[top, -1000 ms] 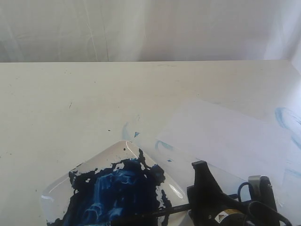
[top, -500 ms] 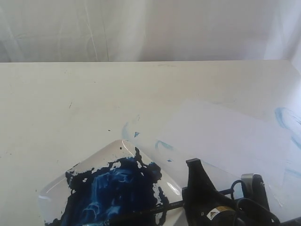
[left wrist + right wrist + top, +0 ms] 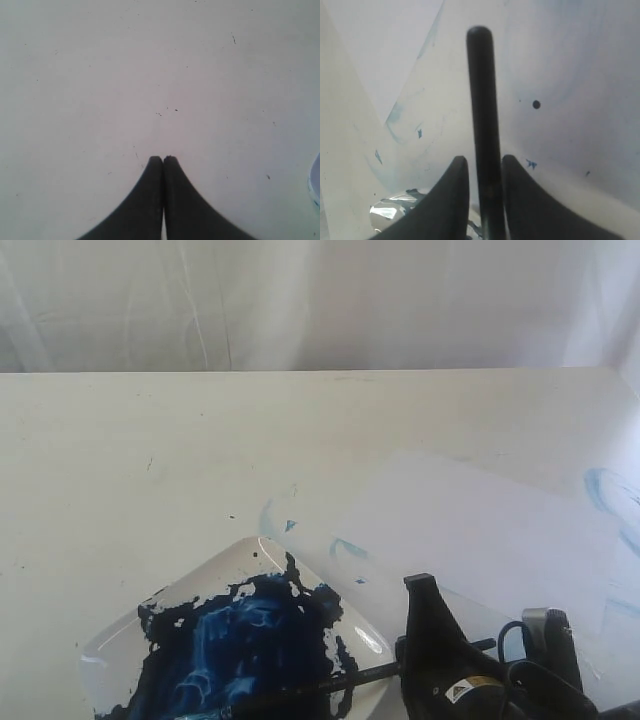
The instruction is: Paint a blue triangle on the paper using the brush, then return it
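The brush (image 3: 330, 683) is a thin black rod slanting across the bottom of the exterior view. Its tip end lies over the blue paint in the white dish (image 3: 110, 640). My right gripper (image 3: 412, 660) is shut on the brush handle (image 3: 482, 90), which runs up between the two fingers (image 3: 457, 172), and the handle's free end sticks out over the table. The paper (image 3: 480, 530) lies just beyond the dish, and one corner of the paper (image 3: 385, 45) shows in the right wrist view. No blue triangle is visible on it. My left gripper (image 3: 163, 159) hangs shut over bare table.
Pale blue smears (image 3: 610, 490) mark the table at the far right, and smaller smears (image 3: 268, 518) lie beside the dish. The dish rim (image 3: 385, 210) is close under the right fingers. A white curtain (image 3: 320, 300) backs the table's far edge.
The right gripper and brush shifted a little left, then back right and slightly up. The dish slid slightly left. The left gripper shows no change.
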Motion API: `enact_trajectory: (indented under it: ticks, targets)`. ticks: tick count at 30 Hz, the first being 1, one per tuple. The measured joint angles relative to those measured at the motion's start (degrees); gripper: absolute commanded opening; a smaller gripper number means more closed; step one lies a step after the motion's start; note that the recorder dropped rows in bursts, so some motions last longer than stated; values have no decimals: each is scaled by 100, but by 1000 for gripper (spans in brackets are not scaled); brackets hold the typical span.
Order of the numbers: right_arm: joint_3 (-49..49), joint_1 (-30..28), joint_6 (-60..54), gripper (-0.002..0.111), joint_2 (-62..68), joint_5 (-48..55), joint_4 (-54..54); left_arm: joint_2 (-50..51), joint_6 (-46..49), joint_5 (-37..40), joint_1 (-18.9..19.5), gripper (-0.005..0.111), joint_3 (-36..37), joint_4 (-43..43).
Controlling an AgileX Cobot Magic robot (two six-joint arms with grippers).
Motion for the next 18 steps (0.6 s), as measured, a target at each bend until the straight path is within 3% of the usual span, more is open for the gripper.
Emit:
enact_trajectory:
  ticks: [9, 18]
  targets:
    - [0, 0, 0, 4, 0, 0, 10, 0, 0, 0, 0, 0, 0, 0]
    - [0, 0, -2, 2, -59, -397, 23, 0, 0, 0, 0, 0, 0, 0]
